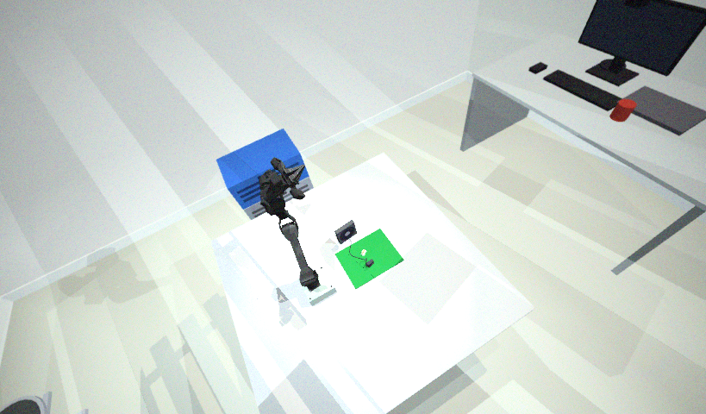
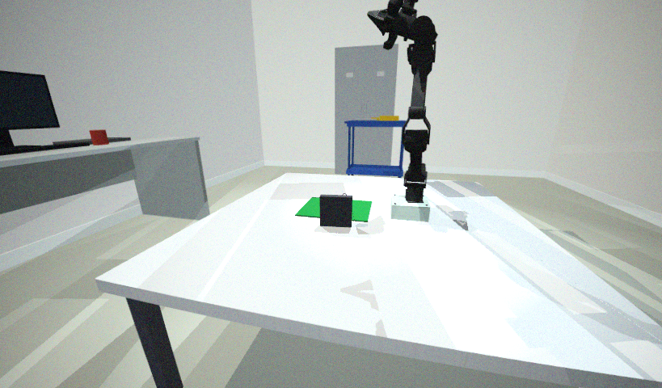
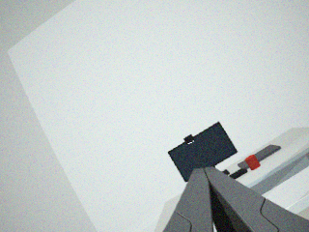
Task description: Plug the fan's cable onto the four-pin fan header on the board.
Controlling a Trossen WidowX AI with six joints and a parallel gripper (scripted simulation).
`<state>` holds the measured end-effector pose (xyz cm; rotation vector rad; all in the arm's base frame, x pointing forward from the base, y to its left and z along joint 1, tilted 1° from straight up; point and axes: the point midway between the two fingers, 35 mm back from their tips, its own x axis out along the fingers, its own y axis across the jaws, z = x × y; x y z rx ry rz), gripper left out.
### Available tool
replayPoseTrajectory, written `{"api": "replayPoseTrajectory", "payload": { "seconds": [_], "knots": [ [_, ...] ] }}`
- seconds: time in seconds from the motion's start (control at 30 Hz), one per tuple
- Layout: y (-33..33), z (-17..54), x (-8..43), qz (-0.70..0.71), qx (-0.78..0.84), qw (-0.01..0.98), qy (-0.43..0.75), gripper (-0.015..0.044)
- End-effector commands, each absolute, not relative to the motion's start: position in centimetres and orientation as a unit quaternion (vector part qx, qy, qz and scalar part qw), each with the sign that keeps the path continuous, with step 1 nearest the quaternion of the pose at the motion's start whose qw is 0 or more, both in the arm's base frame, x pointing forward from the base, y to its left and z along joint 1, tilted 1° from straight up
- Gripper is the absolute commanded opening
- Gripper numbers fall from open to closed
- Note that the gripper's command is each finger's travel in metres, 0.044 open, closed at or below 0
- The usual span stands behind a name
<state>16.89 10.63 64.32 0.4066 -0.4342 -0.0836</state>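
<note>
Fan cable [image 1: 350, 253] runs from the upright fan [image 1: 346, 232] [image 2: 335, 210] onto the green board [image 1: 353, 277] [image 2: 360, 209], ending at a small dark block [image 1: 369, 263], probably its plug; whether it is seated, I cannot tell. The gripper [image 1: 303, 166] [image 2: 368, 13] [image 3: 204, 177] is closed on nothing, raised well apart from the board. Reaching the plug looks like the step in hand: open above it, grip the housing squarely, keep the cable slack, match it to the header's pins, then press straight down; tilting could bend them.
</note>
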Motion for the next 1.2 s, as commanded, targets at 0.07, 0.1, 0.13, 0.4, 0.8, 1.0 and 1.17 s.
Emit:
{"api": "replayPoseTrajectory", "payload": {
  "seconds": [0.07,0.1,0.13,0.4,0.8,1.0,1.17],
  "knots": [
    [10.6,64.3,16.9,-0.041,0.2,0.955,-0.214,0.0079],
    [10.6,64.3,16.9,-0.041,0.2,0.955,-0.214,0.0105],
    [10.6,64.4,16.8,-0.04,0.203,0.955,-0.215,0.0131],
    [4.4,66.1,13.6,0.022,0.363,0.895,-0.259,0.0341],
    [-11.8,64.0,13.9,0.078,0.674,0.674,-0.293,0.044],
    [-18.3,59.2,17.9,0.054,0.795,0.544,-0.263,0.044],
    [-21.7,54.2,22.1,0.014,0.868,0.442,-0.227,0.044]
  ]
}}
